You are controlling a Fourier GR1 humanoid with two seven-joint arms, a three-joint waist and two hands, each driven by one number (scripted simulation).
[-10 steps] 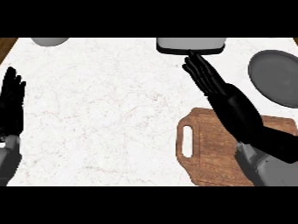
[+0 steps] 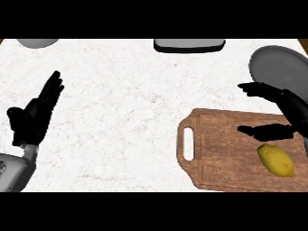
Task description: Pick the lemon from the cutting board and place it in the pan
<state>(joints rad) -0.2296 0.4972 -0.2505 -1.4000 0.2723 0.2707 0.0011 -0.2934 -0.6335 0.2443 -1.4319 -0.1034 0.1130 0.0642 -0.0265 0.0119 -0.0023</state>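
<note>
White marble counter (image 2: 129,103) bears a wooden cutting board (image 2: 226,153) with lemon (image 2: 275,159); right robot hand (image 2: 283,113) spread open above it, holding nothing; left robot hand (image 2: 36,113) rests open.

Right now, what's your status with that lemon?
Both hands open: left hand resting, right hand above cutting board. Lemon there, ungrasped. Pan unobstructed.

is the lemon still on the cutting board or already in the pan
On the cutting board. The lemon lies near its right end, unheld; the right hand is open above it.
</note>
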